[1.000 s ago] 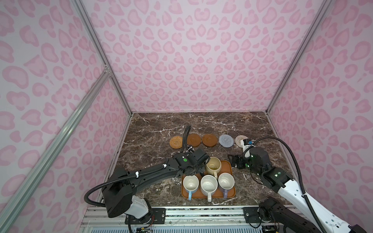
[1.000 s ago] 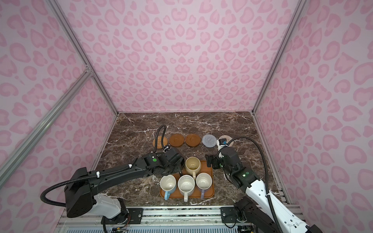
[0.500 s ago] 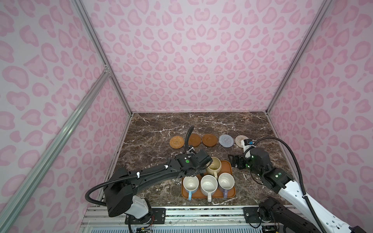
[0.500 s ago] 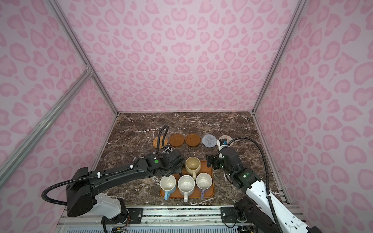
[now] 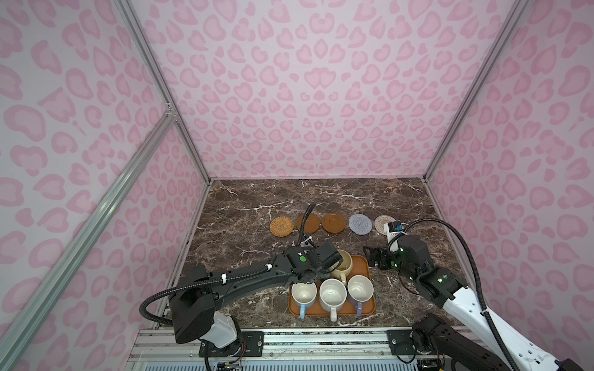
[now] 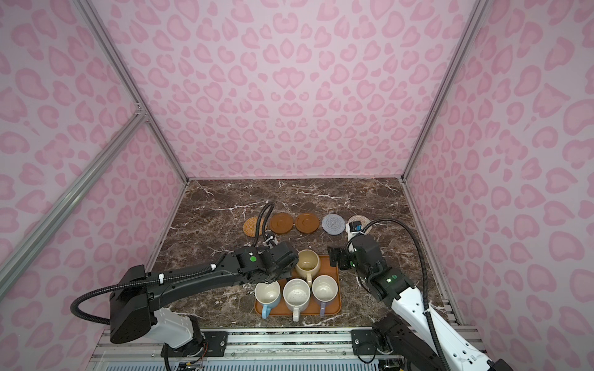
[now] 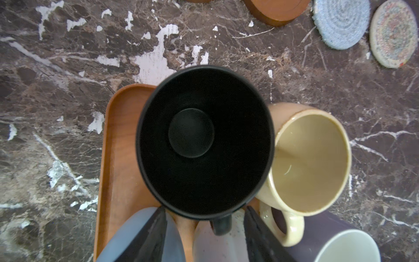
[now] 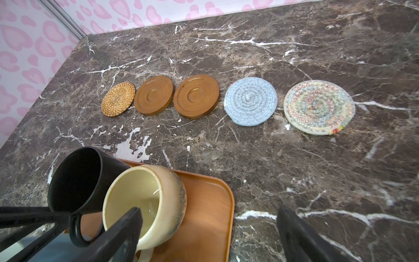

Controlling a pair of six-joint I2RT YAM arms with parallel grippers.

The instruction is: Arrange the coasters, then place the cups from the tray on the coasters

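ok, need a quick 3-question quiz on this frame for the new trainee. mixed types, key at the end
1. How many coasters lie in the row beyond the tray?
2. True or false: the right end effector is shut on the cream-yellow mug.
3. Which mug does the left end effector hold by its handle? A) black mug B) lavender mug C) speckled white mug

Key: 1. Five. 2. False: its jaws stand wide open and hold nothing. 3. A.
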